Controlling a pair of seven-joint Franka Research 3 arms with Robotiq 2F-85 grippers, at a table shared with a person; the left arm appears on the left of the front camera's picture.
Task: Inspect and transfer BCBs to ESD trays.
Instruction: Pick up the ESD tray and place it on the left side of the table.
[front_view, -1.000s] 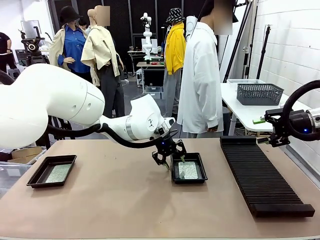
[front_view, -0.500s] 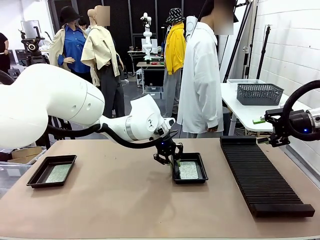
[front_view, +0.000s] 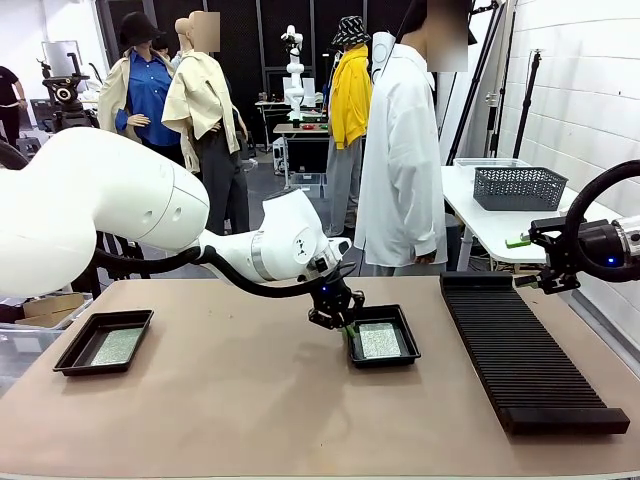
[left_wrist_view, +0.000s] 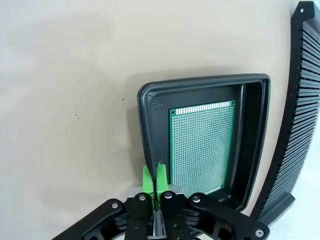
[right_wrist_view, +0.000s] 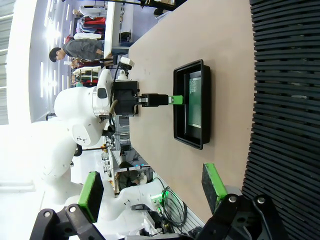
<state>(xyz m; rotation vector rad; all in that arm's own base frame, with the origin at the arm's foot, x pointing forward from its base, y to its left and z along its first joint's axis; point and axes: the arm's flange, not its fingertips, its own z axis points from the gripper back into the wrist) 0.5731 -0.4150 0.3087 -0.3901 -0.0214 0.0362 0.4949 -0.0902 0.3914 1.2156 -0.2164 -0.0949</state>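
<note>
I see my left gripper (left_wrist_view: 154, 176) pinching the near rim of the tray (left_wrist_view: 150, 130). A green board (left_wrist_view: 202, 145) lies just beyond its fingers. My right gripper (right_wrist_view: 152, 192) hangs spread wide.

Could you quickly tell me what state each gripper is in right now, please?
Left gripper: shut, pads pinched on the near rim of the middle ESD tray.
Right gripper: open, holding nothing, off to the side of the table.

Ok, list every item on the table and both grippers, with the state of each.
Left gripper: shut on the middle tray's rim.
Right gripper: open, empty.
Middle tray: flat, holds one board.
Board: flat in the middle tray.
Left tray: flat, holds a board.
Rack: slots empty.
</note>
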